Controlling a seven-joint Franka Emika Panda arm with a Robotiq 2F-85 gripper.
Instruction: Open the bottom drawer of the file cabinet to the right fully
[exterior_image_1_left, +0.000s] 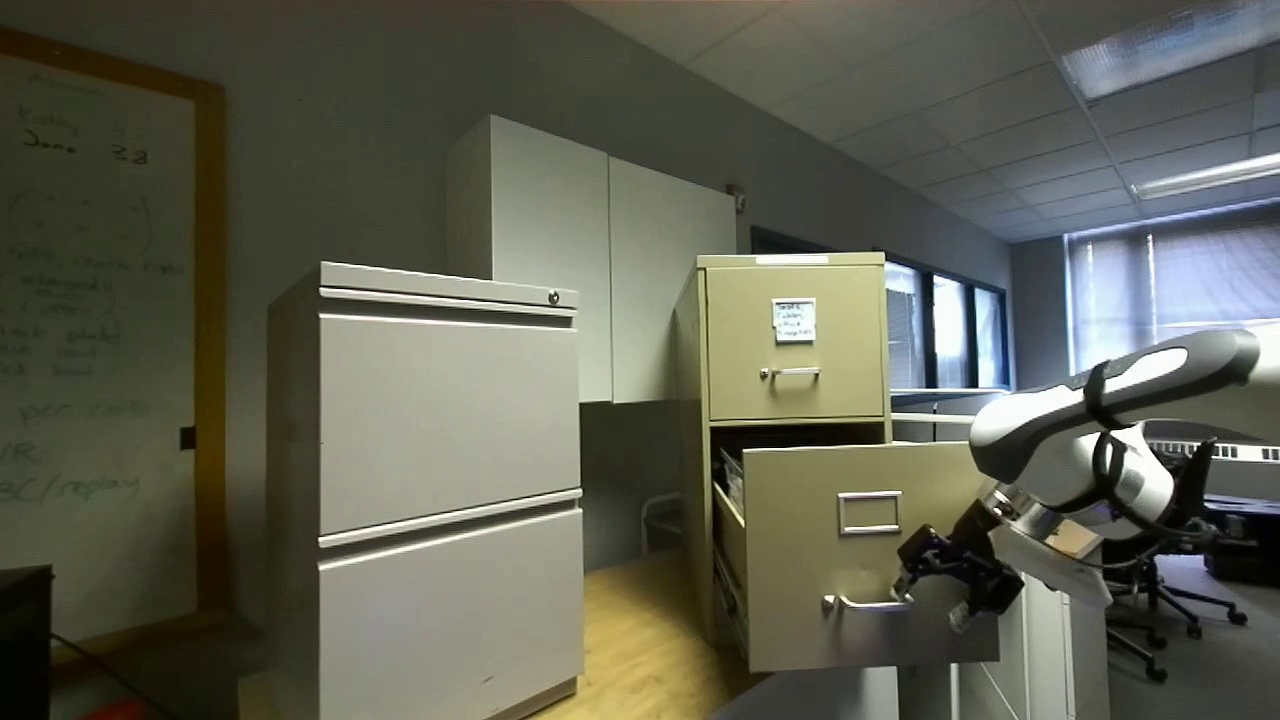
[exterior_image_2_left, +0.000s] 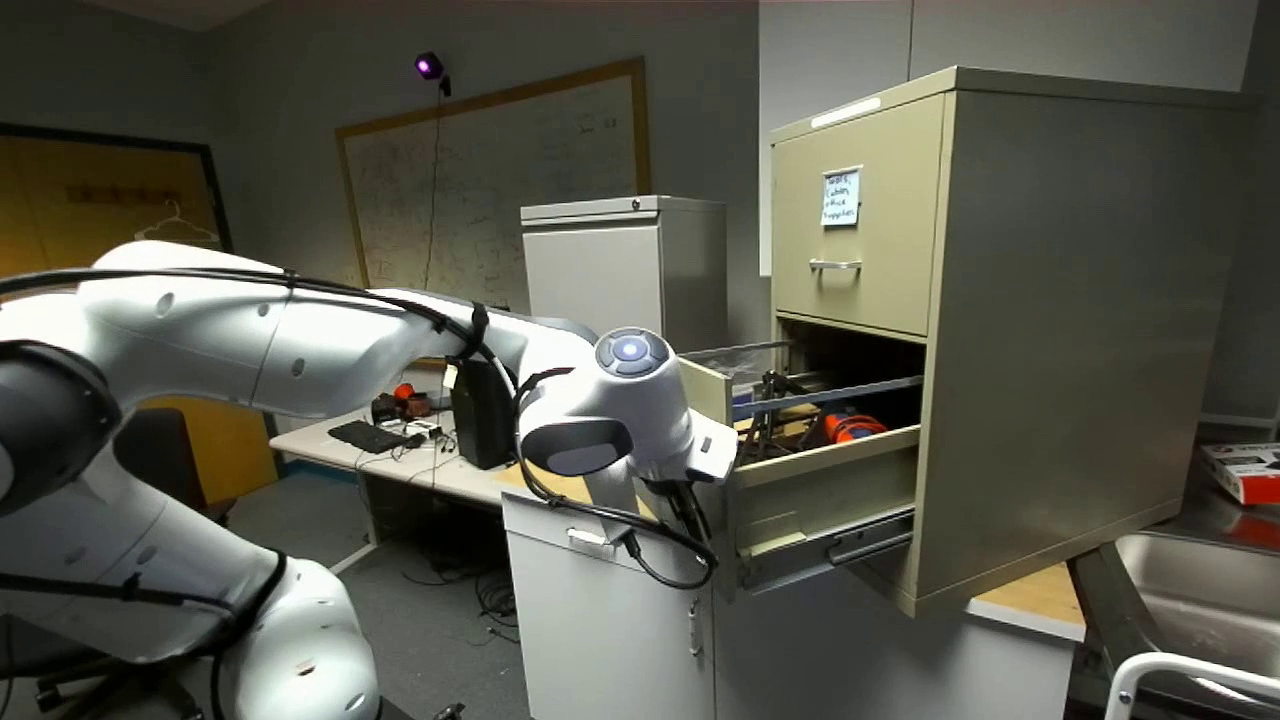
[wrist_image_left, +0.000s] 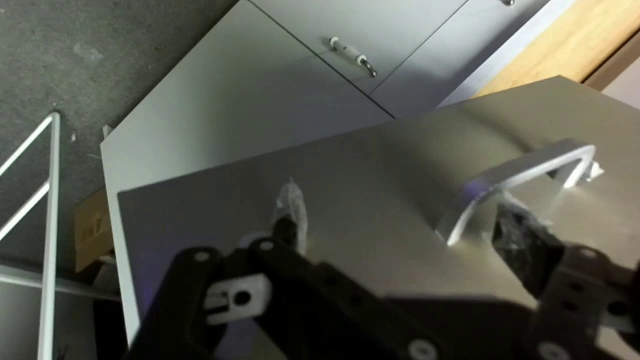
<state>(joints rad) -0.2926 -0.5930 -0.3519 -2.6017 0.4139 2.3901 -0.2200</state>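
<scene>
Black tool (wrist_image_left: 402, 207) is standing spread wide, clamping nothing; one fingertip (wrist_image_left: 517, 227) is sitting right at the metal handle (wrist_image_left: 525, 168), apparently lying behind the bar, though I can't confirm contact from the wrist view. Opposite fingertip (wrist_image_left: 291, 212) is hanging well apart from it, over the front of the bottom drawer (exterior_image_1_left: 860, 565). Reading this as a hook pull, not a grip, so main risk is following from that: fingertip slipping off if the pull is going off-axis. In an exterior view that fingertip (exterior_image_1_left: 902, 589) is showing by the handle's end, so margin is looking thin. Drawer is sticking out of the tan file cabinet (exterior_image_2_left: 1030, 330) with slide rail (exterior_image_2_left: 880, 531) showing; can't tell whether it's reaching full travel. If it's falling short, a skewed pull could be binding the rail. If it's hitting its stop, extra force could be dragging the cabinet along the wooden worktop (exterior_image_1_left: 640, 620), or tipping it, since the drawer is carrying a load, red-orange item (exterior_image_2_left: 852, 428) included, and its weight is hanging out front.
</scene>
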